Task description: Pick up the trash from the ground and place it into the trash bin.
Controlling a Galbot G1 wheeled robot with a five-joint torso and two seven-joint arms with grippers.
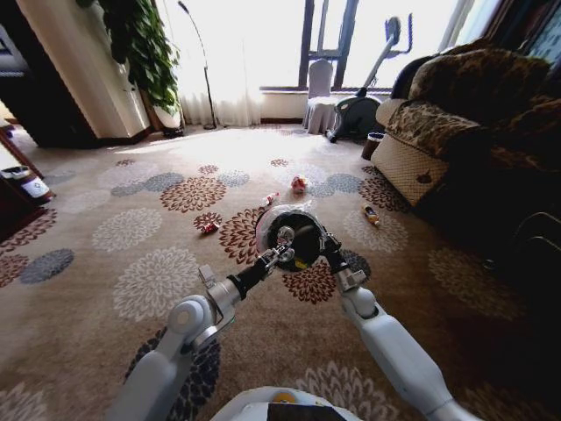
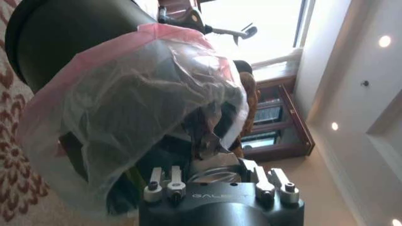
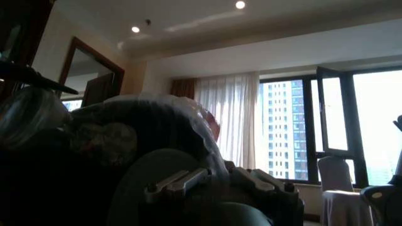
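Observation:
The trash bin (image 1: 302, 230) is black with a translucent liner (image 2: 144, 94) and is held up off the carpet just ahead of me by my right gripper. Both arms reach to it. My left gripper (image 1: 282, 252) is at the bin's near rim, shut on a clear plastic bottle that shows between its fingers (image 2: 164, 184) right against the liner. My right gripper (image 1: 330, 249) is at the bin's right side, and the bin (image 3: 150, 141) looms dark close before it. On the carpet beyond lie a red-white wad (image 1: 300, 184), a little red-capped bottle (image 1: 269, 199), a red piece (image 1: 209, 228) and another bottle (image 1: 372, 215).
A patterned sofa (image 1: 465, 114) fills the right side. Further off are a covered chair (image 1: 321, 96) and an exercise machine (image 1: 364, 105) by the window. Dark furniture (image 1: 22, 189) lines the left wall, with a potted plant (image 1: 140, 44) behind. Open carpet (image 1: 131, 228) lies to the left.

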